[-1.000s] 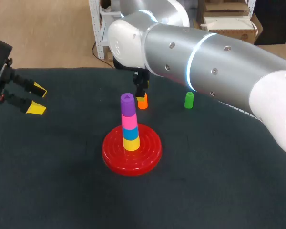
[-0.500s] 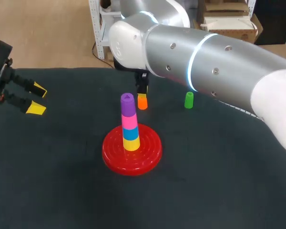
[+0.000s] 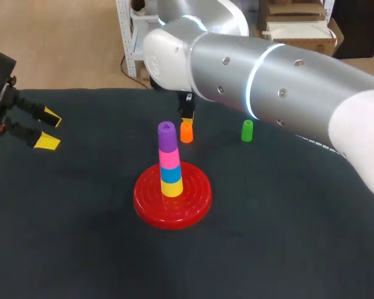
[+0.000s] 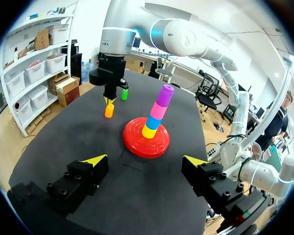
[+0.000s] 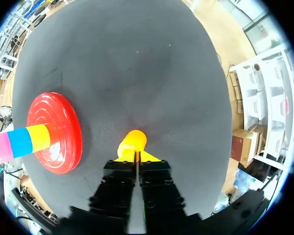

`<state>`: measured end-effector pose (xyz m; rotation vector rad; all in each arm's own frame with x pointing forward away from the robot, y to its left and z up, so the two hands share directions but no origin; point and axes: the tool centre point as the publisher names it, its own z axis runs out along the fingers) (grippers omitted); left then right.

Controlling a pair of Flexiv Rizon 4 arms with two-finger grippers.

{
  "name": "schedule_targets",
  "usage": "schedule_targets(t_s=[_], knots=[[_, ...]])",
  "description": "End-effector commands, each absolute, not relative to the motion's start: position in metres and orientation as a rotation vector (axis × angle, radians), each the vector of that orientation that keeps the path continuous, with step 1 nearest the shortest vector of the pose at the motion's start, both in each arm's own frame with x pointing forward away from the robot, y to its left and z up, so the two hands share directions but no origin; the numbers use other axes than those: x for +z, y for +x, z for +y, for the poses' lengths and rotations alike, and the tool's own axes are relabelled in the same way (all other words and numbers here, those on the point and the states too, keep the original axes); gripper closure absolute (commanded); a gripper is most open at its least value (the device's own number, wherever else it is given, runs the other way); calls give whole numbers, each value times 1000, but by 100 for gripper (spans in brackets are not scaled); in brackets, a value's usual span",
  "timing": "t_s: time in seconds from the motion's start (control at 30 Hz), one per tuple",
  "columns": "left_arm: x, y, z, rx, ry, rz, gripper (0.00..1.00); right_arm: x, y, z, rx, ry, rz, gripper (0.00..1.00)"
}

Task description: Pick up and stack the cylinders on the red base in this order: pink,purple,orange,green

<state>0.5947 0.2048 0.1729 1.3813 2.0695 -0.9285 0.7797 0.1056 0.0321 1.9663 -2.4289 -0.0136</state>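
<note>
The right hand (image 5: pixel 136 156) is being shown with its yellow tips pressed together, pinching nothing. The orange cylinder (image 5: pixel 133 141) is being seen directly ahead of those tips, standing upright, its long axis in line with the downward-pointing fingers. Whether tips and cylinder are touching cannot be told. It is being shown as a small, smooth, glossy plastic piece.

Nearby, the red base (image 3: pixel 196 200), a ridged glossy disc, is being shown carrying a yellow piece (image 3: pixel 172 189), a blue piece (image 3: pixel 171 174), the pink cylinder (image 3: pixel 169 159) and the purple cylinder (image 3: pixel 167 140). The green cylinder (image 3: pixel 247 131) is being seen upright on the dark, felt-like tabletop (image 3: pixel 287 237). The left hand (image 3: pixel 48 129), spread and empty, is being seen well apart, so the right arm is being judged nearer.
</note>
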Motion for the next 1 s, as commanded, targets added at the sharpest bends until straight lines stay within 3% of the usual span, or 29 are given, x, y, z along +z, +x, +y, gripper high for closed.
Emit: schedule_targets(t_s=[0.03,1.0], knots=[[172,596,205,-932,1385,2070,0,37,774,100,-25,1974,-2460,0],[172,596,205,-932,1385,2070,0,28,764,104,-24,1995,-2436,0]])
